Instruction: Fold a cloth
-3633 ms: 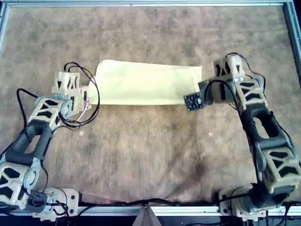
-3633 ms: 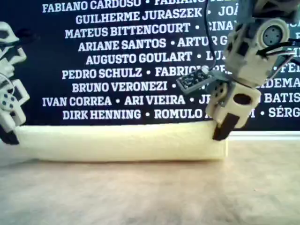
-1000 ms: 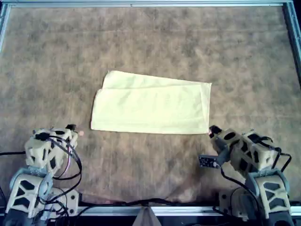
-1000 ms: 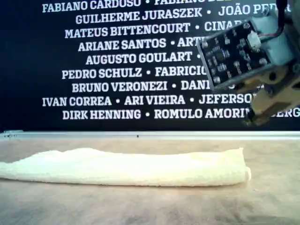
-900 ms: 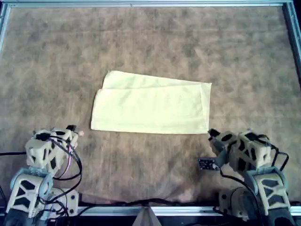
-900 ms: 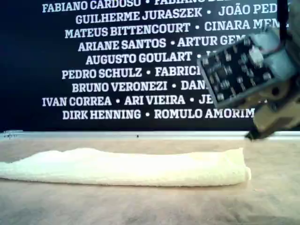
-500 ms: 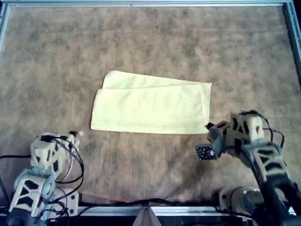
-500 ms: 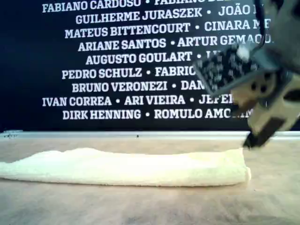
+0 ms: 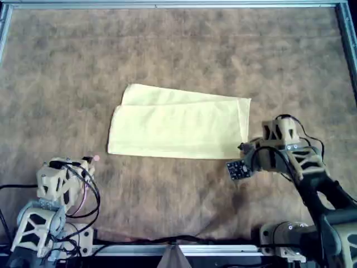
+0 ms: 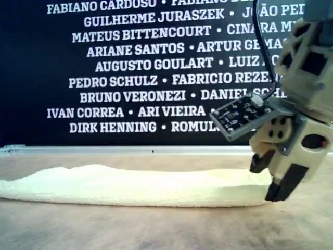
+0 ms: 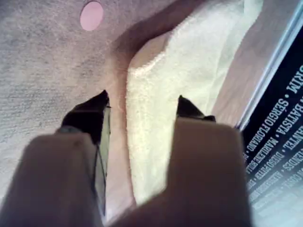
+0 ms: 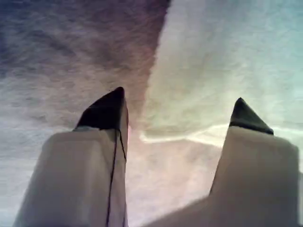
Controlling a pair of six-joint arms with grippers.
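Observation:
The cloth (image 9: 178, 123) is pale yellow and lies folded into a wide rectangle in the middle of the mat, also seen as a low band (image 10: 135, 185). My right gripper (image 9: 242, 148) is open and low at the cloth's near corner on the overhead view's right. That cloth corner (image 12: 227, 61) lies just ahead of its spread tips (image 12: 180, 99), and the gripper (image 10: 266, 179) hangs just above the mat. My left gripper (image 9: 86, 162) is open and empty, near the overhead view's lower left, short of the cloth (image 11: 189, 80).
The brown felt mat (image 9: 178, 50) covers the whole table inside a metal frame (image 9: 167, 4). A small pink dot (image 9: 96, 158) marks the mat by the left gripper. A dark banner with white names (image 10: 130, 67) stands behind the table.
The right arm has reached out from the overhead view's lower right and dropped to the cloth's near corner. The left arm has drawn back slightly. The cloth has lain still over the last second.

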